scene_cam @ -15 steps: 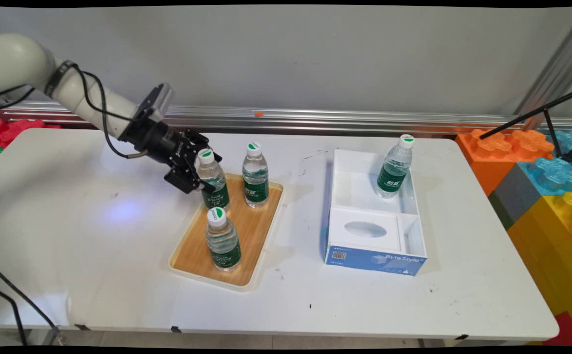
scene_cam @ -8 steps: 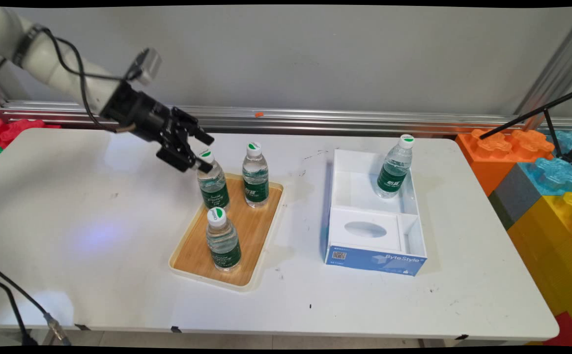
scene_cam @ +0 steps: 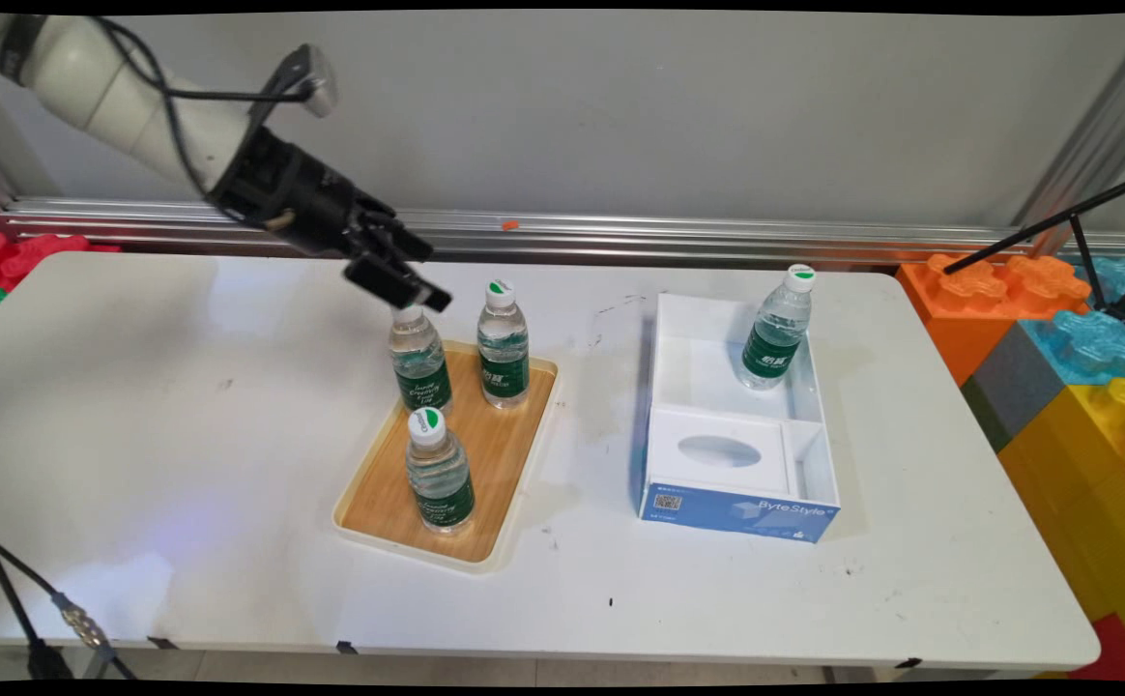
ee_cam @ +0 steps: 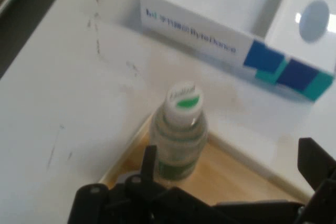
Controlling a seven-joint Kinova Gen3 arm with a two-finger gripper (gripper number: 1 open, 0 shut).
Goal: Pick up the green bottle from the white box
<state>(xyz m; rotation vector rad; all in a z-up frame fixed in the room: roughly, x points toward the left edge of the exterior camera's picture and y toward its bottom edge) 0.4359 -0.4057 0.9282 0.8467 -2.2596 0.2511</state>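
Observation:
My gripper (scene_cam: 408, 270) hangs open and empty just above the cap of a clear water bottle with a green label (scene_cam: 418, 362). That bottle stands at the back left of a wooden tray (scene_cam: 504, 454). A second bottle (scene_cam: 503, 348) stands beside it on the right, and a third bottle (scene_cam: 438, 474) stands at the tray's front. In the hand view the gripper (ee_cam: 231, 156) has its fingers spread wide. Between and beyond them stands a bottle (ee_cam: 180, 135) at the corner of the tray (ee_cam: 231, 177).
A white and blue box (scene_cam: 736, 503) lies right of the tray, with a fourth bottle (scene_cam: 775, 333) standing in its far compartment; the box (ee_cam: 210, 30) also shows in the hand view. Big coloured toy blocks (scene_cam: 1055, 358) and a black stand (scene_cam: 1046, 227) flank the table's right edge.
The gripper was around the back left bottle's neck a second ago. It has since risen and shifted slightly right, leaving the bottle standing on the tray.

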